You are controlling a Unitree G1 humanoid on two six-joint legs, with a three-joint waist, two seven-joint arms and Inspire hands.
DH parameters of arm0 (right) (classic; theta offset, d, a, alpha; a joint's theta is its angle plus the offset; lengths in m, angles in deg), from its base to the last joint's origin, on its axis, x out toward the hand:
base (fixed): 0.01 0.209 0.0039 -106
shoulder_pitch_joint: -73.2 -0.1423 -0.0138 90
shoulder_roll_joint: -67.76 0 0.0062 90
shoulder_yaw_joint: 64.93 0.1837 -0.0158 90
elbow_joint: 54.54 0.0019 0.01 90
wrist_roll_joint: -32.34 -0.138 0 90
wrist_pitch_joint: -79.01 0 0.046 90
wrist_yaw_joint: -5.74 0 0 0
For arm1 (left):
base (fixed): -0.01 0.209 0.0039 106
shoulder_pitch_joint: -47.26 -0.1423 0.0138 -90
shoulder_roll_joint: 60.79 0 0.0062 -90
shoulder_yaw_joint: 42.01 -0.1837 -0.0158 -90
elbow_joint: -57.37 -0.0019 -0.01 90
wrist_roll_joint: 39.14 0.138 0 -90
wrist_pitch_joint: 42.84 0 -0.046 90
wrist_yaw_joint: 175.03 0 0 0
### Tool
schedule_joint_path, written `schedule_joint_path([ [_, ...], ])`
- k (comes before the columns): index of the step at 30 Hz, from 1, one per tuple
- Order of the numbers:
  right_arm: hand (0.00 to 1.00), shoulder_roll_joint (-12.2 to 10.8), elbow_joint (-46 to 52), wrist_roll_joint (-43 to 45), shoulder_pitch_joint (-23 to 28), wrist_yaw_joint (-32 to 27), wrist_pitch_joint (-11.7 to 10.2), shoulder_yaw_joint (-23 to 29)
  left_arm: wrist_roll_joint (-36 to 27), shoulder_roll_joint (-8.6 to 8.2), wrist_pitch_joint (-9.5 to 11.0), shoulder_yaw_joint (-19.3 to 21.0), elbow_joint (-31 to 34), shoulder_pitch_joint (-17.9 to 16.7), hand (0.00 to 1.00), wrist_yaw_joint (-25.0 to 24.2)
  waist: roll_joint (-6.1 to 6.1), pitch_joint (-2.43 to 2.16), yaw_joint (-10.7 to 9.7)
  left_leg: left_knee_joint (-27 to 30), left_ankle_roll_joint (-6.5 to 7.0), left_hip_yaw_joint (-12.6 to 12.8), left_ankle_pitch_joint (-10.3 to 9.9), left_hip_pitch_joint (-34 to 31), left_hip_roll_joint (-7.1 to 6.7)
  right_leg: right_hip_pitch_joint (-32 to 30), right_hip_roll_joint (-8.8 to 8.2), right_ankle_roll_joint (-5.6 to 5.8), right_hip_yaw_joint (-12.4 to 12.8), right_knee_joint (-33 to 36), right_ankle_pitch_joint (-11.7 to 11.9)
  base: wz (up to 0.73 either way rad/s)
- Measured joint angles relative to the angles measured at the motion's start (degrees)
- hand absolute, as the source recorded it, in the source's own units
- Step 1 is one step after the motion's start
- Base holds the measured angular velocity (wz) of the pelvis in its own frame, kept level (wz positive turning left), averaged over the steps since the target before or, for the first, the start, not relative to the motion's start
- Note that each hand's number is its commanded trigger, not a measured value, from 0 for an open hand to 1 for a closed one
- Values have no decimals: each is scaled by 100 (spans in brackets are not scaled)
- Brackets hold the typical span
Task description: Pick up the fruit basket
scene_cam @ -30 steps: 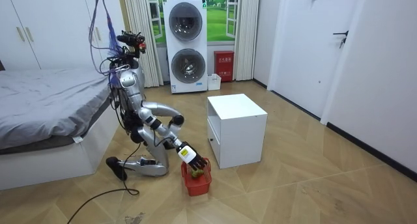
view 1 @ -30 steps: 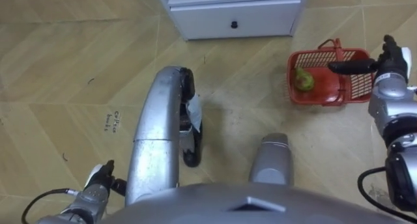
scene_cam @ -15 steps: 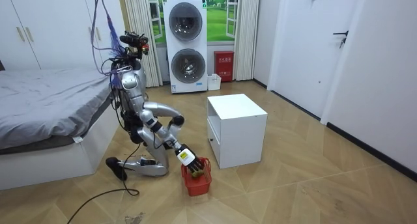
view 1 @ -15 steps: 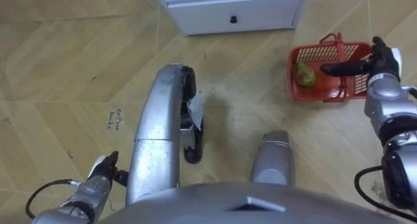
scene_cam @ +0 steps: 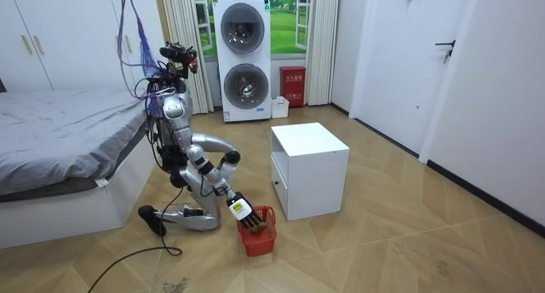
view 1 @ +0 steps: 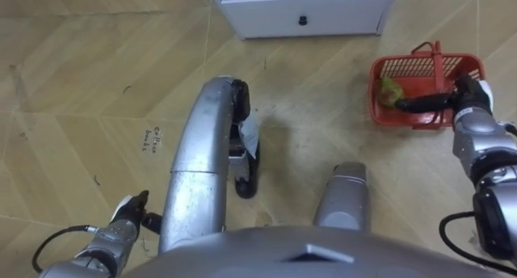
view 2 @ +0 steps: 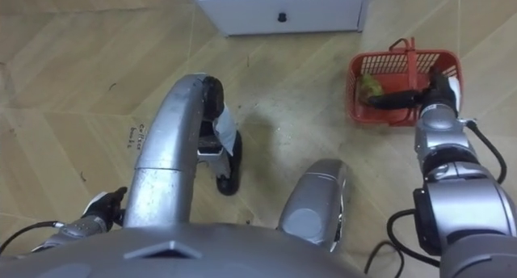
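Right hand [view 1: 466, 94] reached out at 2 o'clock, its dark fingers [view 1: 416, 103] stretched straight toward 9 o'clock and lying across the fruit basket [view 1: 404, 121], curled round nothing. One basket sat on the wooden herringbone floor [view 1: 81, 84]: red plastic, rectangular, with lattice walls, its long axis running from 9 to 3 o'clock. Its single thin handle [view 1: 439, 56] arched across the short way, 12 to 6 o'clock. One green, pear-shaped fruit [view 1: 391, 90] lay in the 9 o'clock end, just beside the fingertips. At 12 o'clock stood one white cabinet [view 1: 323, 11], smooth-fronted, its drawer bearing one small dark knob [view 1: 303, 20]. Left hand [view 1: 125, 221] hung low at 8 o'clock near the floor; it was open.
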Motion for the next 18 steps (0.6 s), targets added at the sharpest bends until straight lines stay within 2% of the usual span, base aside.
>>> schedule_joint_path([
  [5, 0, 34, -240, -27, -1, 110, 0, -4, -1, 0, -34, 0, 9, 18, 0, -111, -2, 19, 183, -8, -8, 3, 4, -27, 5, -44, -11, 1, 5, 3, 0, 0],
  [9, 0, 41, -250, -65, -12, 174, 0, -13, -2, -1, -51, -3, 3, 16, 0, -236, 22, 15, 270, -12, -23, 12, 12, -28, -11, -38, -16, 1, 2, 9, 0, 0],
  [10, 26, 56, -252, -70, -17, 201, 0, -59, -2, -1, -51, -3, 2, 16, 0, -237, 23, 16, 285, -11, -23, 15, 12, -37, -11, -59, -19, 1, 6, 16, 0, 0],
  [11, 73, 70, -253, -79, -20, 228, 0, -99, -1, -1, -51, -3, 2, 16, 0, -237, 23, 16, 291, -11, -24, 16, 12, -47, -11, -81, -21, 1, 8, 21, 0, 0],
  [12, 100, 104, -253, -89, -34, 274, 0, -177, -2, -1, -49, -3, 3, 21, 0, -237, 29, 14, 306, -11, -32, 18, 16, -75, -8, -123, -22, 1, 13, 38, -1, 0],
  [18, 100, 194, -315, -241, -74, 384, 4, -245, -112, -11, -95, -157, 7, 19, 0, -249, 40, 27, 396, -23, -81, 29, 43, -103, -2, -139, -25, 5, 26, 72, -2, 0],
])
